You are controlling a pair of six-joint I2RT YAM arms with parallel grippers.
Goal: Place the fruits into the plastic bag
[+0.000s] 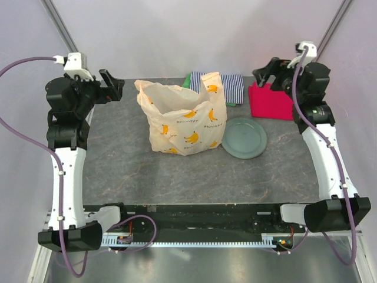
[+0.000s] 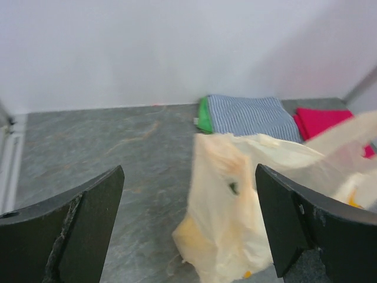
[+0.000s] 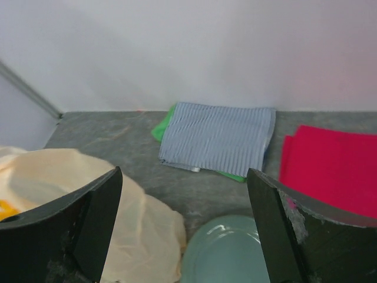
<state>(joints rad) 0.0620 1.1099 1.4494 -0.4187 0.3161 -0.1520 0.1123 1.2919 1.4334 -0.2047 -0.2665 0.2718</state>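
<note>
Left gripper [image 1: 111, 86] hangs over the table's [image 1: 118, 159] left rear, jaws wide and empty. The plastic bag [image 1: 185, 121] stands upright mid-table, with the striped cloth [image 1: 232, 85] behind it and the plate [image 1: 244, 138] just beside it on the right. Right gripper [image 1: 265, 72], above the red cloth [image 1: 268, 103], is spread wide too — holding nothing.

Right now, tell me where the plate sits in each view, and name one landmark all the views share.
Top external: the plate lies right of centre, beside the bag on its right.
Left wrist: not in it.
Right wrist: the plate is at the bottom edge, near the middle, partly cut off.
Shared landmark: the striped cloth near the back wall shows in all three.
</note>
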